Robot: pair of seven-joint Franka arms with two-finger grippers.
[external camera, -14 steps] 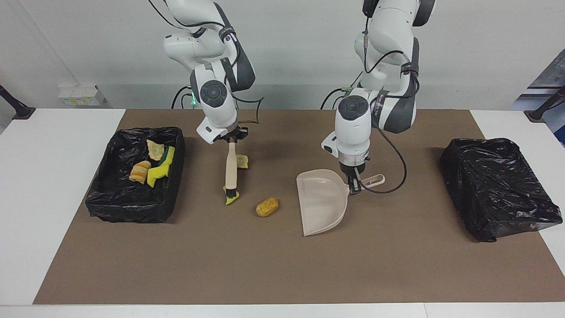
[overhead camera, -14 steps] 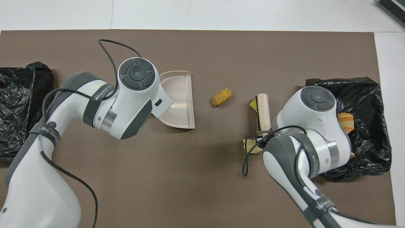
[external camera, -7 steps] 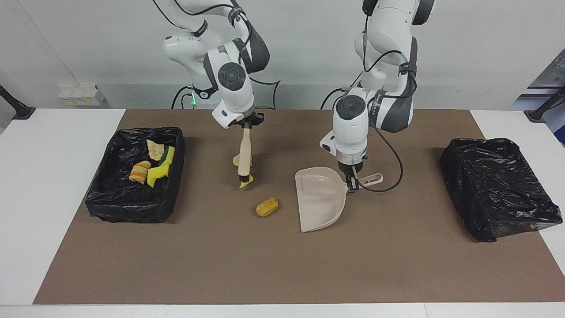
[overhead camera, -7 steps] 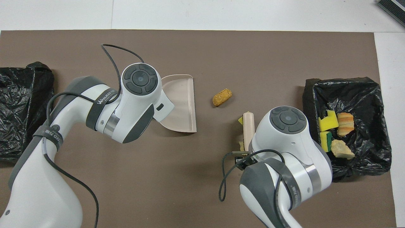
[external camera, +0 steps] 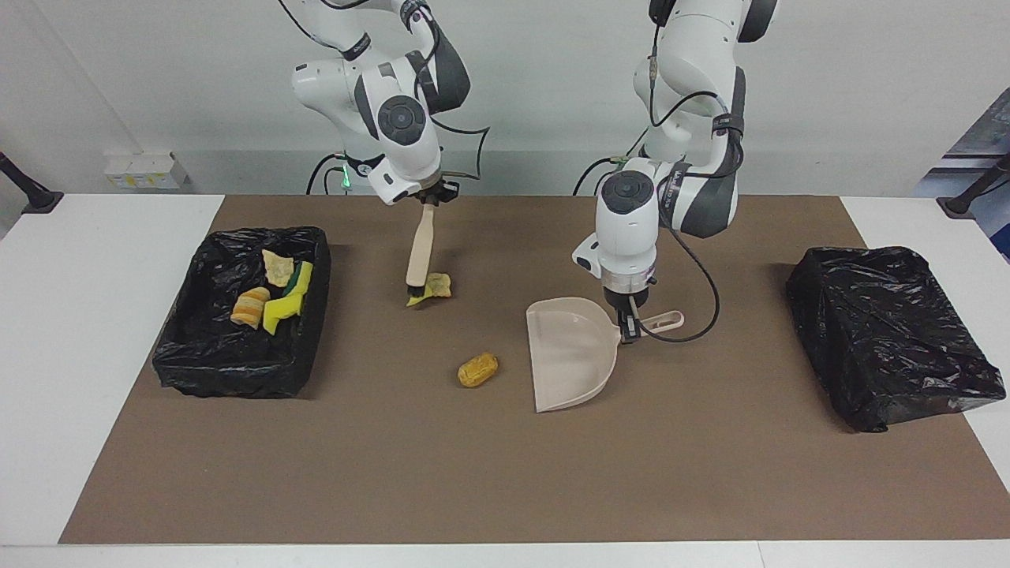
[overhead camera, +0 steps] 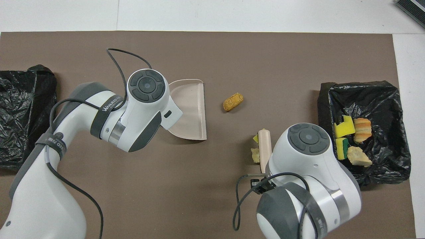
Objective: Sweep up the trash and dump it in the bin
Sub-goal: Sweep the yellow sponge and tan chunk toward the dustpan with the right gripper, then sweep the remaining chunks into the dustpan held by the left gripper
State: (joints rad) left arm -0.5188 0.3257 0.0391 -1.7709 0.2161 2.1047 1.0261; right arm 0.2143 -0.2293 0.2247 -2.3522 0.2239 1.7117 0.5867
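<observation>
Since a second ago the right tool has drawn the hand brush back toward the robots, dragging the yellow sponge bit with it until it lies touching the pale tan chunk. The dustpan has shifted only slightly.

The right tool is closed on the top of the brush handle. The brush hangs tilted, its long axis running from the tool down and away from the robots, black bristles at the low end touching the two scraps. The left tool is closed on the dustpan where its handle joins the pan; the pan's open mouth points toward the right arm's end of the counter.

The orange-brown lump lies alone on the brown mat, between brush and dustpan, farther from the robots than the two swept scraps. Four more scraps sit in the open black-lined bin at the right arm's end. A closed black bag sits at the left arm's end.
</observation>
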